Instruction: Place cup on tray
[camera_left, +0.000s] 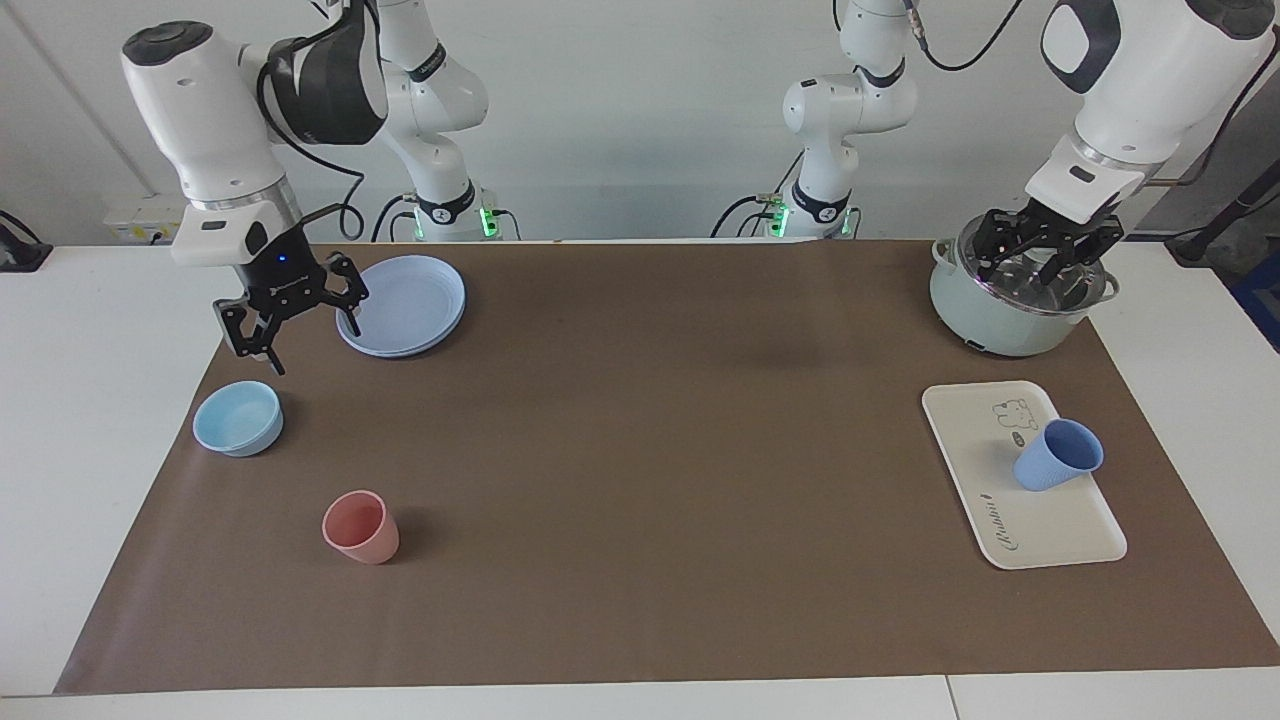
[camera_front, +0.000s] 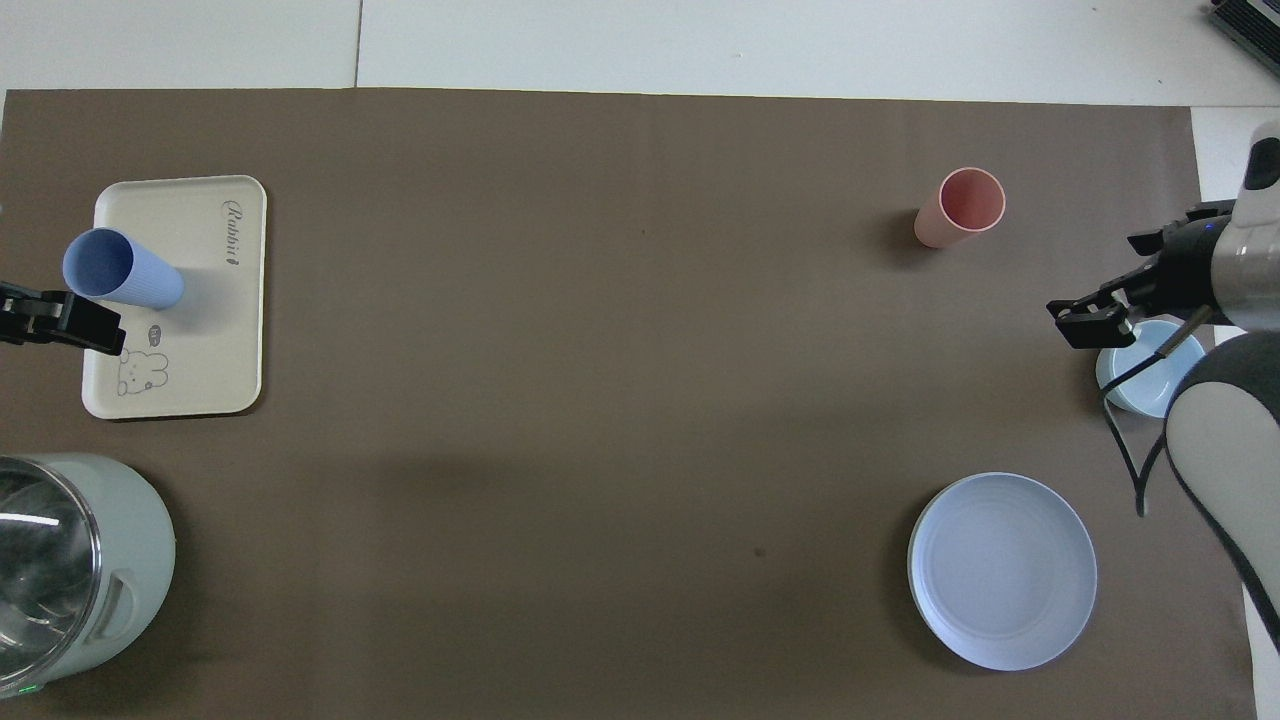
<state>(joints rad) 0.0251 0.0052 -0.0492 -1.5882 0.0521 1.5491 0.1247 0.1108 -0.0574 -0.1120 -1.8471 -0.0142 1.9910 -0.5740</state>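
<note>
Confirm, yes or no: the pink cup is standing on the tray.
No, the pink cup stands on the brown mat toward the right arm's end, while the tray at the left arm's end carries only the blue cup.

Pot (camera_left: 1015, 300), plate (camera_left: 402, 304), bowl (camera_left: 238, 418), pink cup (camera_left: 361, 527).

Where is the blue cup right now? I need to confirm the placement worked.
The blue cup stands on the tray at the left arm's end of the table, beside the bear drawing, farther from the robots than the pot.
</note>
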